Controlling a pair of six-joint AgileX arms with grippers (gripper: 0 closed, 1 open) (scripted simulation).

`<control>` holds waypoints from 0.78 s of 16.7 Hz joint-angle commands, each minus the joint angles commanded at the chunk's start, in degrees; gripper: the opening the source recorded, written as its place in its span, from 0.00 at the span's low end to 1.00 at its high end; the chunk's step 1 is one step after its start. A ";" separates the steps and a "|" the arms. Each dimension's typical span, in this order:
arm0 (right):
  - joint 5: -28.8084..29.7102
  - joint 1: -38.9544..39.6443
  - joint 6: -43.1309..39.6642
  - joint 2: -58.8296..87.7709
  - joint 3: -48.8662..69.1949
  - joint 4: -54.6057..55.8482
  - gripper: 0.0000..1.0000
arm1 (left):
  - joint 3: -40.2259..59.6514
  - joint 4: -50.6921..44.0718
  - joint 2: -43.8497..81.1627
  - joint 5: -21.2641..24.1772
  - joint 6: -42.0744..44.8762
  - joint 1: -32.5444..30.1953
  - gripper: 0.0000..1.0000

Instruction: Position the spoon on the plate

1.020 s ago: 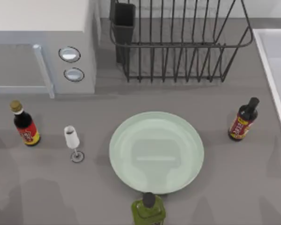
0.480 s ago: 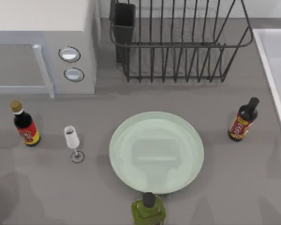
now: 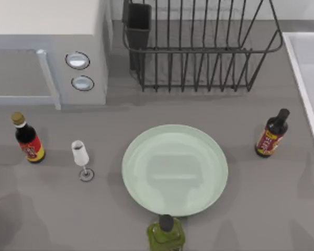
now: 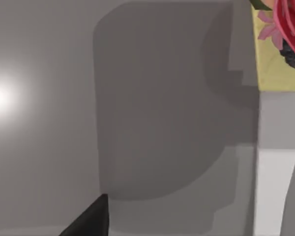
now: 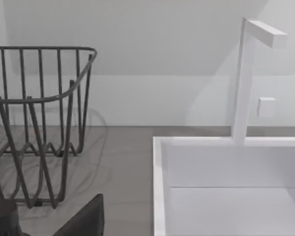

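The large pale mint-green plate [image 3: 175, 170] lies flat in the middle of the grey table, with nothing on it. The spoon is out of view. A dark tip of my left gripper [image 4: 87, 222] juts in over a grey surface in the left wrist view. In the right wrist view, a dark tip of my right gripper [image 5: 84, 219] sits in front of the wire rack [image 5: 34, 123] and the white sink [image 5: 226, 187].
A microwave [image 3: 42, 47] stands at the back left and the dish rack [image 3: 199, 47] at the back middle; the sink [image 3: 309, 78] is on the right. Dark bottles [image 3: 27, 138] [image 3: 272, 134], a white wine glass [image 3: 81, 157] and a green bottle [image 3: 166, 235] ring the plate.
The soft shadows on the table's front left have shifted a little. The plate, bottles and glass have not moved.
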 joint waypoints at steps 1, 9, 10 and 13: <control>0.00 0.00 0.00 0.00 0.00 0.00 1.00 | 0.00 0.00 0.00 0.00 0.00 0.00 0.62; 0.00 0.00 0.00 0.00 0.00 0.00 1.00 | 0.00 0.00 0.00 0.00 0.00 0.00 0.02; 0.00 0.00 0.00 0.00 0.00 0.00 1.00 | 0.00 0.00 0.00 0.00 0.00 0.00 0.00; 0.00 0.00 0.00 0.00 0.00 0.00 1.00 | 0.00 0.00 0.00 0.00 0.00 0.00 0.00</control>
